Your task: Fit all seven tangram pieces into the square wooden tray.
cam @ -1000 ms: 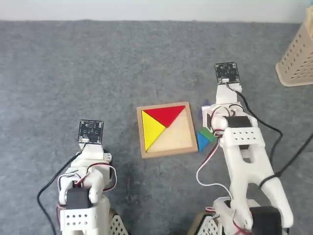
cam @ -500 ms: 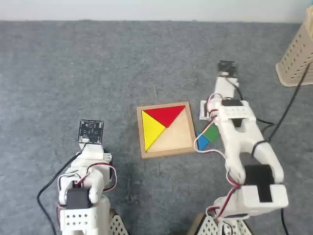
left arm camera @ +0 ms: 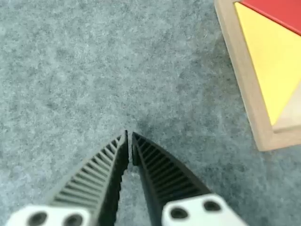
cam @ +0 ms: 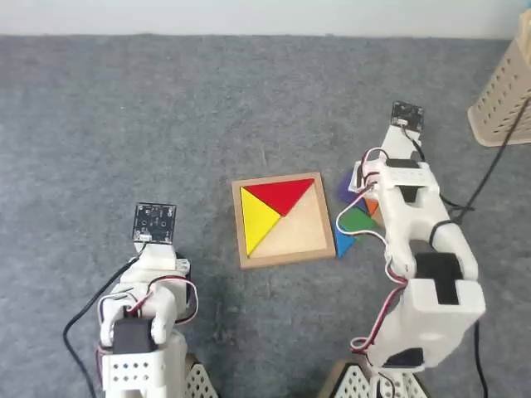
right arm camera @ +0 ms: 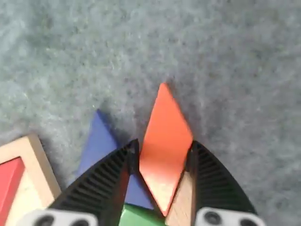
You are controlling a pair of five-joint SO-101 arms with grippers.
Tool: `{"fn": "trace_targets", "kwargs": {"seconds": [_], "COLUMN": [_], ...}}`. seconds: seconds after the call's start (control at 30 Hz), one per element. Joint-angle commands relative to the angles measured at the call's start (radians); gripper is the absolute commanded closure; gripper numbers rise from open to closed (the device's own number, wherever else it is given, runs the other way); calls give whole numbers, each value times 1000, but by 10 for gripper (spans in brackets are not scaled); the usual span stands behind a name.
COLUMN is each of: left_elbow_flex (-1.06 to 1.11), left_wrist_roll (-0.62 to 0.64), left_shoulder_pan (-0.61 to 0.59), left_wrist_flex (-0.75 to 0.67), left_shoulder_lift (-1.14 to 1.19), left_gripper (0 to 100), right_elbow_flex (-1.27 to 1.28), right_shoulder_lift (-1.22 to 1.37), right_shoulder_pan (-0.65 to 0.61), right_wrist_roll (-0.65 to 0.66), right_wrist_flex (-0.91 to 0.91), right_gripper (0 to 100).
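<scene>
Pinching orange piece (right arm camera: 164, 125) in right gripper (right arm camera: 163, 142), long axis pointing away from wrist | left gripper (left arm camera: 130, 137) pressed together

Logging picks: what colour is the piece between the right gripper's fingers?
Orange parallelogram piece; clearest in right wrist view.

grey carpet (cam: 124, 108), pale wall strip (cam: 249, 16), beige basket (cam: 506, 91) at rt edge
</scene>
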Motion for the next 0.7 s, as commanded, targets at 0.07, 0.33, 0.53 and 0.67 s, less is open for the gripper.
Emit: {"fn": "trace_targets", "kwargs": {"seconds": [0.07,0.33,0.53,0.67], "left_elbow_flex": [-10,-10,-10,-10], "left_wrist_roll": [-3,-3,-3,-3], "left_shoulder_pan": [3,3,3,3], "left_wrist_flex": [6,6,6,6], "left_shoulder_lift": [-18,-18,-18,-18], "left_gripper": [983,983,983,983], "right_elbow_flex": [-77,-132,-57,78], "right_shoulder_lift": [28,24,-102,-275], "right_shoulder_pan": [-16,-12,-21,-38], "right_wrist_roll": [-8,11,206,273], "right_wrist_flex": [12,128,120,62], "right_gripper": [829,997,992,992]}}
